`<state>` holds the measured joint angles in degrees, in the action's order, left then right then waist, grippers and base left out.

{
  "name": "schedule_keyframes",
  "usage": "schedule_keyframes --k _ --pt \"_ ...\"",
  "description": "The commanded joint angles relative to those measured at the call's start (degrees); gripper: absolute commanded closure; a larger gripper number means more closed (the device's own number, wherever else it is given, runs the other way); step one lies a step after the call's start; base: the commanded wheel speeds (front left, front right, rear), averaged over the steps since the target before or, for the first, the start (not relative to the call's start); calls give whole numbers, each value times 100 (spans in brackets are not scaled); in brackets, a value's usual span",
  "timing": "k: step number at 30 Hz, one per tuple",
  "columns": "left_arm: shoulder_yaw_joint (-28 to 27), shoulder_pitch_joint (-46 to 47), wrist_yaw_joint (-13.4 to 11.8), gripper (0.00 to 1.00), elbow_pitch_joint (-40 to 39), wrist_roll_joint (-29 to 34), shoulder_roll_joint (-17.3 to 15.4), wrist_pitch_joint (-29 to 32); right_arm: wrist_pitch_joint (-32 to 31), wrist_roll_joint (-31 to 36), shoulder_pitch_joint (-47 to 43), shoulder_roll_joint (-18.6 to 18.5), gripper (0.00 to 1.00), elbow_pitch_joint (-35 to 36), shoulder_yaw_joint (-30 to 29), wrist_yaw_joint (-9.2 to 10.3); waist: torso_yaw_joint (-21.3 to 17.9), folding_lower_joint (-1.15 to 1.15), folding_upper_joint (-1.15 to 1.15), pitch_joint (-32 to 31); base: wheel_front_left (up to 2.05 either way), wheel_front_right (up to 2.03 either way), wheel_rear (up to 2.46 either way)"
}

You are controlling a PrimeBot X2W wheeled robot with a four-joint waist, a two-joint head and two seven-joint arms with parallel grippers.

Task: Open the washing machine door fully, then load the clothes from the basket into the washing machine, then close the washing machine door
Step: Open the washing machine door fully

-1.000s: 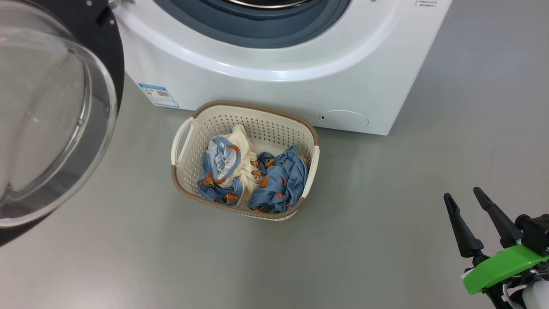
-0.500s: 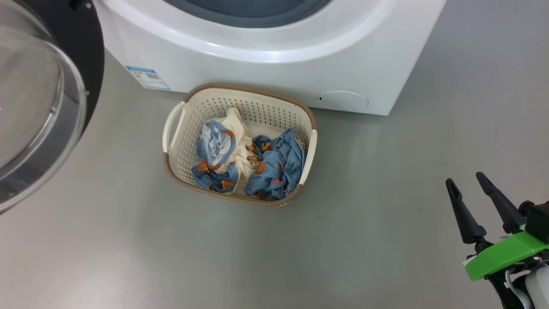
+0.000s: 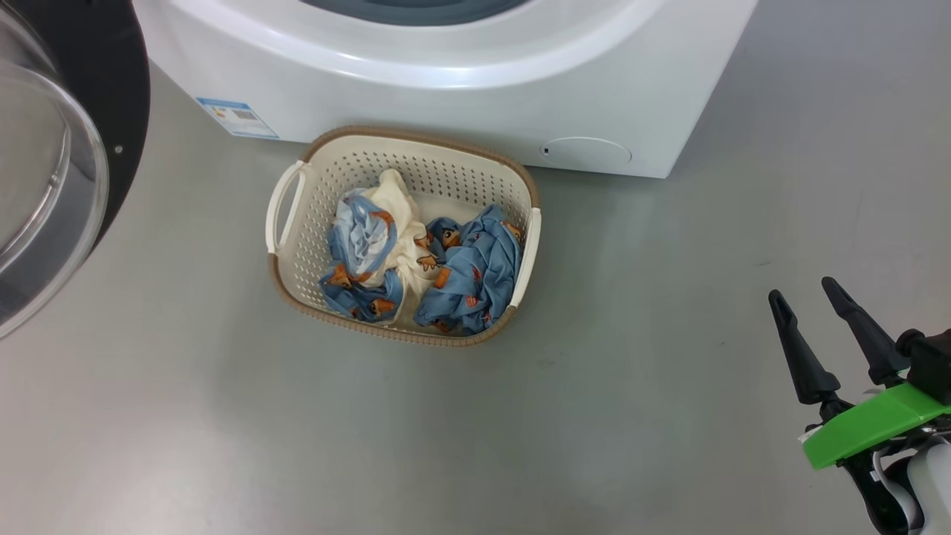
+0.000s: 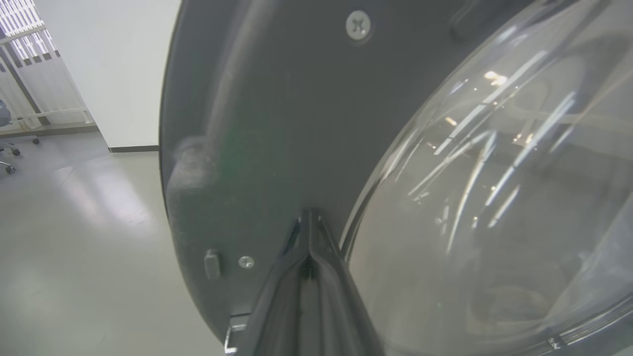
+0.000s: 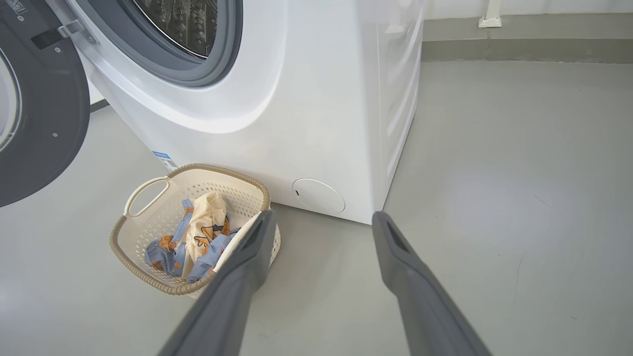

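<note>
Door (image 3: 119, 89) to be pushed fully open with left claw (image 4: 309, 215) pressed together on black rim (image 4: 257, 123), off glass (image 4: 494, 198); right claw (image 3: 802, 290), apart, held 4 o'clock of basket (image 3: 416, 138).

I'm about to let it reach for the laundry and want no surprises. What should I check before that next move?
1. Door swung away from the washing machine opening: ok.
2. Door fully open: cannot tell.
3. Clothes all inside the basket: ok.
4. Basket upright in front of the washing machine: ok.
5. Right claw open and empty: ok.
6. Left claw free of the door: cannot tell; it is shut, with its tips right at the door's inner face.
</note>
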<state>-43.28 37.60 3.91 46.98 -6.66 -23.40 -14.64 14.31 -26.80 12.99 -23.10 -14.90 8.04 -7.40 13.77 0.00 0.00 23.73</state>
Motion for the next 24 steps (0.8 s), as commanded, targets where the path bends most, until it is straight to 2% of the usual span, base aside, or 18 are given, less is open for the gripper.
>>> schedule_keyframes --k 1,8,13,18,20,21,22,23,24 --pt "-119 41 42 100 -124 19 -477 -36 69 77 -23 -50 0 101 111 -9 -12 0 0 -55 0 0 0" --pt "-111 -433 231 100 -466 59 -112 -36 69 69 -163 102 0 54 129 -9 -15 0 0 -430 0 0 0" --pt "-111 -948 310 100 -870 26 293 -36 69 43 -286 159 0 14 149 -9 21 0 0 -729 0 0 0" --pt "-135 -1462 350 100 -1253 -210 698 -36 69 16 -430 212 0 -15 165 -9 52 0 0 -1041 0 0 0" --pt "80 -1714 354 100 -1435 -370 852 -36 69 7 -485 235 0 -17 161 -9 56 0 0 -1150 0 0 0" --pt "169 -1848 355 94 -1534 -459 910 -36 69 3 -515 246 0 -21 162 -9 57 0 0 -1204 0 0 0" --pt "169 -1848 355 94 -1534 -459 910 -36 69 3 -515 246 0 -21 162 -9 57 0 0 -1204 0 0 0" --pt "292 -1988 355 88 -1627 -530 953 -36 69 -2 -539 255 0 -24 165 -9 53 0 0 -1246 0 0 0" --pt "407 -2106 356 76 -1711 -629 992 -36 69 -7 -561 262 0 -24 164 -9 53 0 0 -1285 0 0 0"
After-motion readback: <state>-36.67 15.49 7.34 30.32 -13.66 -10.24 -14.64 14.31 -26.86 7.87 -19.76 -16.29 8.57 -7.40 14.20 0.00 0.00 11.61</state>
